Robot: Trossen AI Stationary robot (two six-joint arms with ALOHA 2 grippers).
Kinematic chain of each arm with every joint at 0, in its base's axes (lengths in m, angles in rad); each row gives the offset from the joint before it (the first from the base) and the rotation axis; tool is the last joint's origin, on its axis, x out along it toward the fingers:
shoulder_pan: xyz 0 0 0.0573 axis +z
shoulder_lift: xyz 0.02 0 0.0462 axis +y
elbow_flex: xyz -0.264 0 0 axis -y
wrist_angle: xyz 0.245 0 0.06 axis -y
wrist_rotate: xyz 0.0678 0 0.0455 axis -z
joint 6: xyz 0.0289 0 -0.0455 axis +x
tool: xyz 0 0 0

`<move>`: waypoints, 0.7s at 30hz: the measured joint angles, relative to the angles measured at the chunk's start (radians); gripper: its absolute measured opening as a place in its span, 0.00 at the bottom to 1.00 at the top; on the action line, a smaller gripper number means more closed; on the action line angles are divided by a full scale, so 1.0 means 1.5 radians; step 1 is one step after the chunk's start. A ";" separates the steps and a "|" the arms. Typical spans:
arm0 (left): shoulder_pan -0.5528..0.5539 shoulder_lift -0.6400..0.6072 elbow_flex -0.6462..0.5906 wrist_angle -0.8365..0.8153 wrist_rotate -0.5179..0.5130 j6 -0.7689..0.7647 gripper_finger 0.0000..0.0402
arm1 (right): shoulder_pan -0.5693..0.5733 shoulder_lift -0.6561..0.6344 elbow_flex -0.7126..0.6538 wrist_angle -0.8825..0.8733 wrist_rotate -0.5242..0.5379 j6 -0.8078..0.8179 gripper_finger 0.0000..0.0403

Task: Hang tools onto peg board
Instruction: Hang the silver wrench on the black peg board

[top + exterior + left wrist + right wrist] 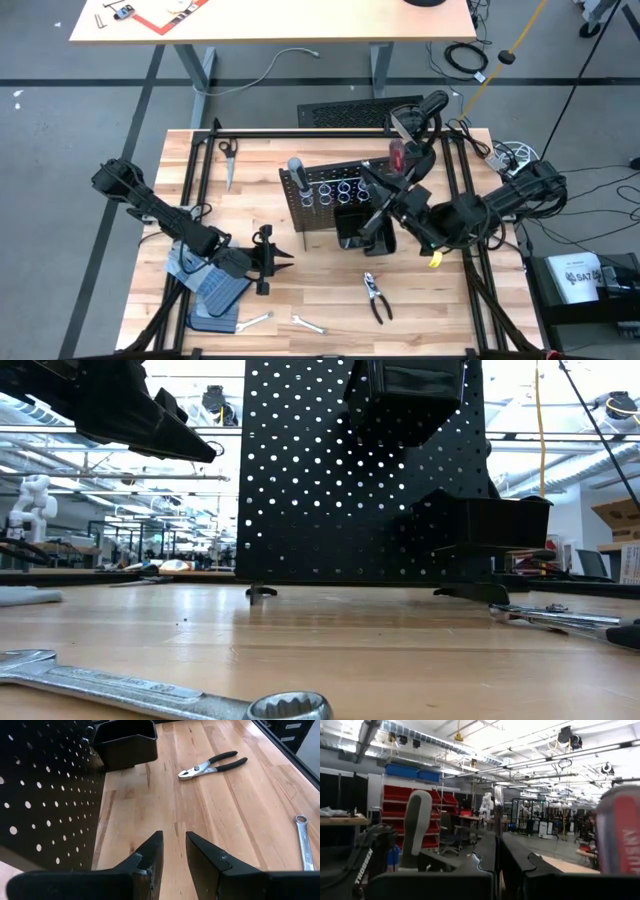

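Above the peg board (325, 195), the right pincer (383, 190) sat fully closed, holding nothing visible; the empty left pincer (270, 258) stood slightly parted. Either could bump the board over.

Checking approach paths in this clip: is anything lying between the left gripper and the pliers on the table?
Nothing visible does. In the left wrist view, only bare wood lies between the left gripper, jaws slightly apart and empty, and the pliers. The peg board and its black bin stand off to one side.

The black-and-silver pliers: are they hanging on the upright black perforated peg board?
No, the black-and-silver pliers lie flat on the wooden table, apart from the peg board.
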 joint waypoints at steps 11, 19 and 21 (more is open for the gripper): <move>0.000 0.000 0.000 0.000 0.000 0.000 0.23 | 0.002 0.000 0.001 -0.054 0.014 0.049 0.00; 0.000 0.000 0.000 0.000 0.000 0.000 0.23 | 0.002 0.000 0.001 -0.062 0.013 0.072 0.05; 0.000 0.000 0.000 0.000 0.000 0.000 0.23 | 0.002 0.000 0.001 -0.062 0.013 0.080 0.05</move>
